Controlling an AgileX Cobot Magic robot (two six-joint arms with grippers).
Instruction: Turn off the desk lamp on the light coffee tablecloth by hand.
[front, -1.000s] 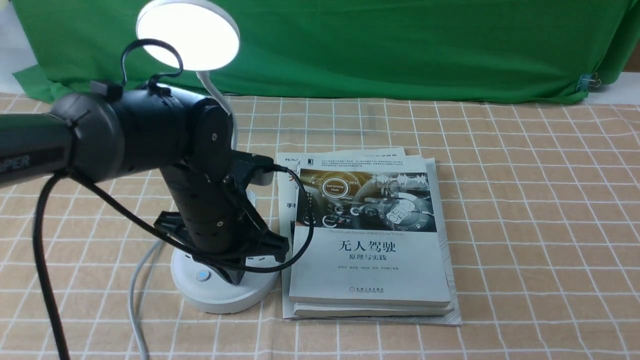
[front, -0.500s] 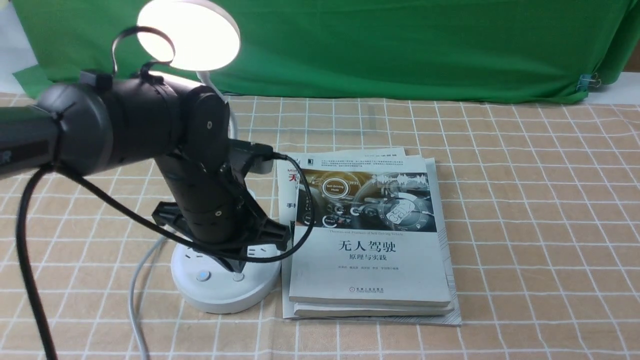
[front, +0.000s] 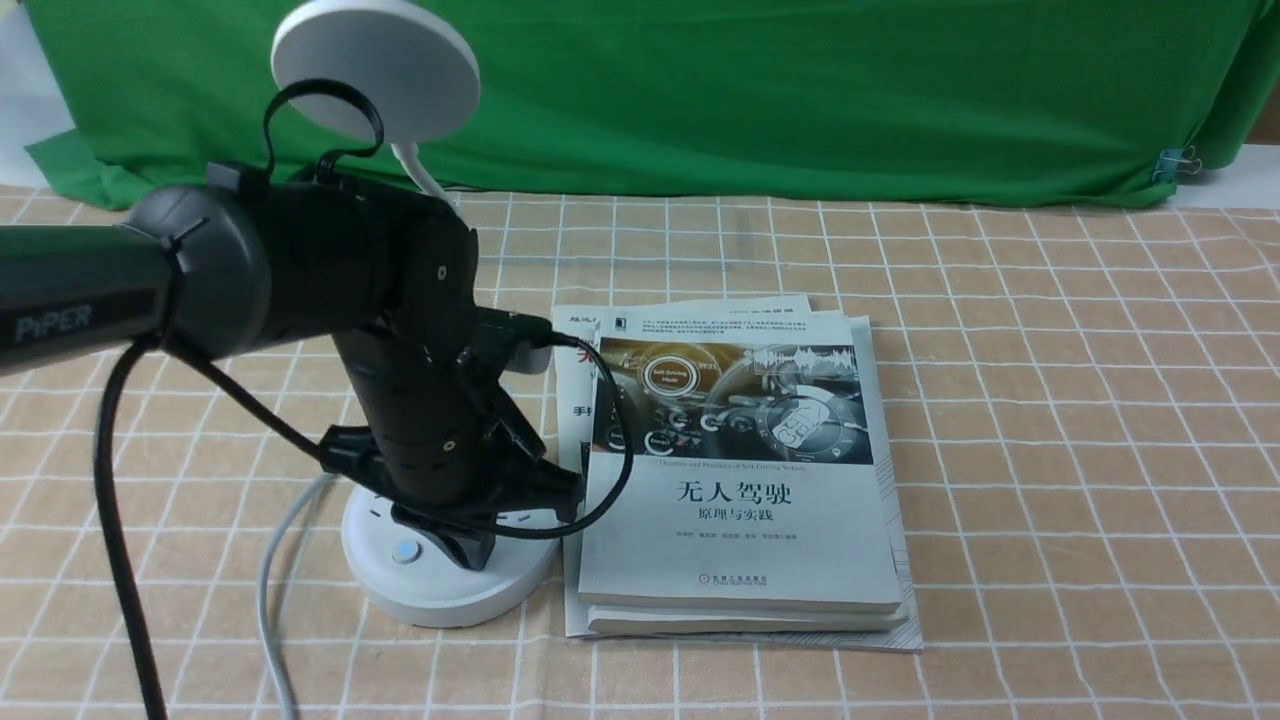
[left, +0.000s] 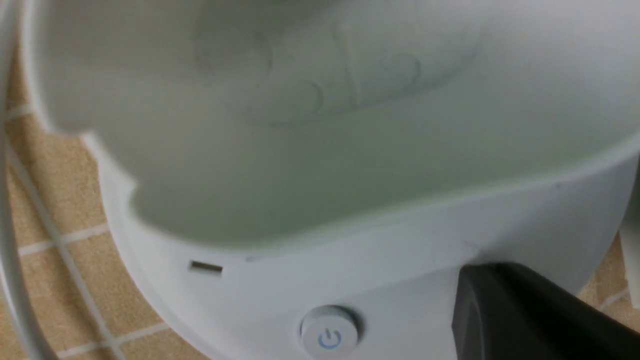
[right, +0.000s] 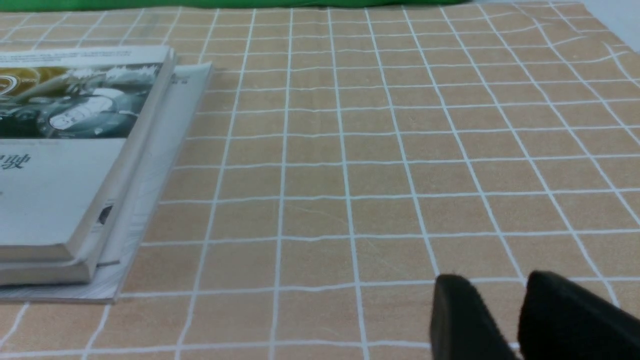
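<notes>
Green backdrop behind, light coffee tablecloth over the tabletop. At left, the desk lamp stands unlit; the left pincer touches its base beside the power button, and it is shut on nothing. Books lie at centre. The right pincer is slightly parted.

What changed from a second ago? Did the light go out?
Yes. The desk lamp had a glowing round head, and now it is dark. The left hand had lifted a little, then came back down onto the lamp's base by the buttons. It grabbed nothing. The lamp's base, the books and the light coffee tablecloth stayed put.
</notes>
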